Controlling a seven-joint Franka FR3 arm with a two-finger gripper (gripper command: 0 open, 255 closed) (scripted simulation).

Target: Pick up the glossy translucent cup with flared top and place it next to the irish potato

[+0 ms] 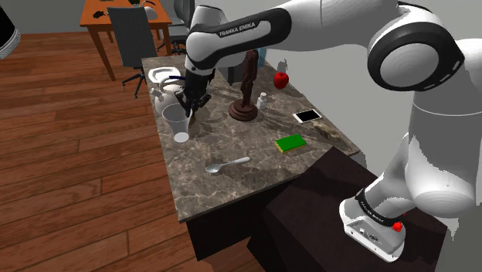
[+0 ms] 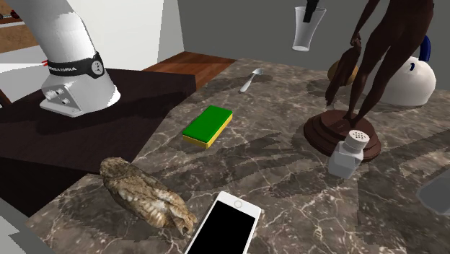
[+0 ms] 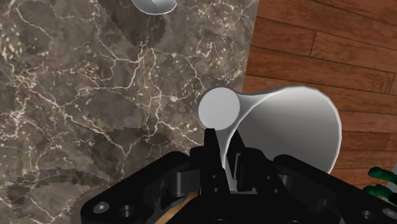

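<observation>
Arm [image 1: 232,35] reaches from the dark stand [image 1: 309,205] across the marble table [image 1: 232,139] toward the shoulder view's left.

Jaws: clamped on the cup [image 1: 176,124]. In the wrist view one side of the cup's [image 3: 286,127] thin wall is pinched between the two black fingers [image 3: 208,147].

Cup: pale grey-white and glossy, with a narrow round base and a wide flared mouth. It is mouth up and a little tilted.

Cup position:
- Shoulder view: near the table edge on the picture's left, just in front of a white kettle [image 1: 166,94].
- Wrist view: it hangs over the line where the table meets the wood floor [image 3: 318,51]. A spoon's [image 3: 154,5] bowl lies farther along the table.
- Second exterior view: the cup [image 2: 306,30] is off the table, with its base showing against the grey wall above the far edge.

Potato: a brown rounded lump [image 2: 344,70] sits behind the base of a dark figure statue [image 2: 375,65], which partly hides it. This is probably the potato. The cup hangs above it and to that view's left, not touching it.

Other items on the table:
- spoon [image 2: 251,79], lying flat, below the cup in the second exterior view
- green sponge [image 2: 208,125], mid-table
- white shaker [image 2: 347,151], upright, just beside the statue's base
- phone [image 2: 223,225], screen up, near the closest edge
- mottled brown lump [image 2: 144,195], just beside the phone
- red apple [image 1: 281,79], by the wall
</observation>
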